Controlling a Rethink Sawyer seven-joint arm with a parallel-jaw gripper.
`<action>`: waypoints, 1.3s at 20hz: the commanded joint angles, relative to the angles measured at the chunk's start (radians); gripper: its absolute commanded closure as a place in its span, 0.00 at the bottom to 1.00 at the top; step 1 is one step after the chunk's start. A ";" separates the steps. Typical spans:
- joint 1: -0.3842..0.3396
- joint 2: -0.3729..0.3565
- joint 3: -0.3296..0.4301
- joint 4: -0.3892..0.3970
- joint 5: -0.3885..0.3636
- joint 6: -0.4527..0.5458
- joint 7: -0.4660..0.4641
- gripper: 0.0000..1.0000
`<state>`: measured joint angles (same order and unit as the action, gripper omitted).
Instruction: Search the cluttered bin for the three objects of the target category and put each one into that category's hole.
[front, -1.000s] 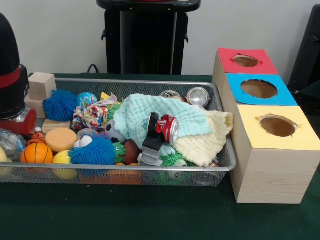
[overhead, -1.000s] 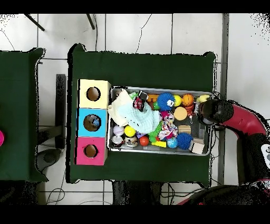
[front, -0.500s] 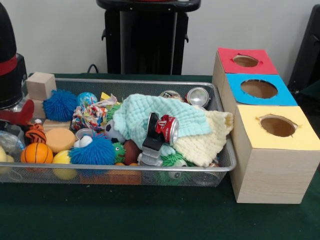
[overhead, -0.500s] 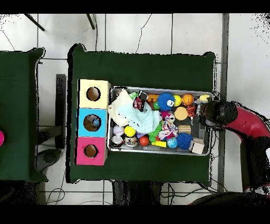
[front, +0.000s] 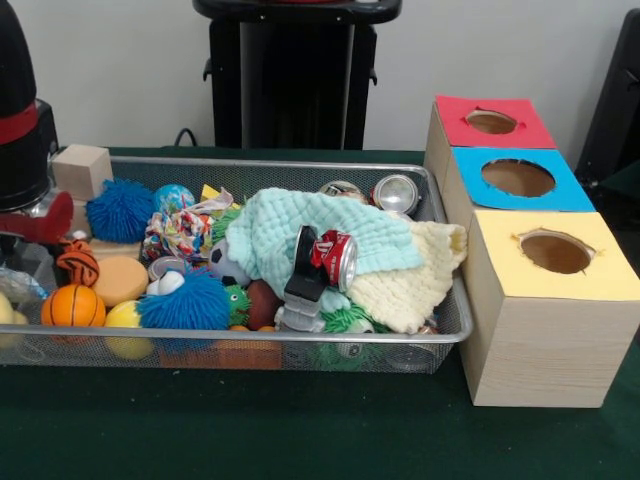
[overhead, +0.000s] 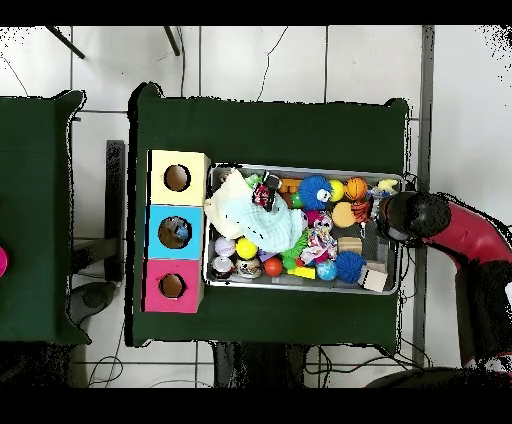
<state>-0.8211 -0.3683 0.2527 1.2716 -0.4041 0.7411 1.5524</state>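
Three wooden boxes stand in a row just beside one short end of the bin (front: 300, 345), and the middle one carries the hole (front: 518, 177) you want, cut round through its blue top, between the red-topped box (front: 490, 121) and the yellow-topped box (front: 556, 253). You can see the bin lying lengthwise on the green tabletop (front: 300, 430), packed full: a mint cloth (front: 300, 235) and a cream cloth (front: 415, 275) heap up at the end near the boxes, with a crushed red can (front: 337, 257) resting on the mint one and two silver cans (front: 395, 193) behind them against the far wall. Toward the other end you have a blue fuzzy ball (front: 120, 210), a second blue fuzzy ball (front: 185, 302) at the front wall, a small basketball (front: 73, 307), an orange sponge disc (front: 120, 280) and a wooden cube (front: 83, 170). The arm (overhead: 470, 235) hangs over that far end of the bin, well apart from the boxes, and the hand (front: 35, 225) sits low above the clutter there; you cannot tell from either view whether it is spread or pressed together.
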 joint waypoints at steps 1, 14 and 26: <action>-0.005 -0.013 0.077 0.098 0.035 0.123 -0.093 0.00; 0.073 0.016 0.026 -0.006 0.110 0.138 0.092 0.00; 0.079 0.023 0.011 -0.018 0.156 0.164 0.057 0.00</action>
<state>-0.7504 -0.3600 0.2428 1.2700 -0.2861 0.7957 1.5524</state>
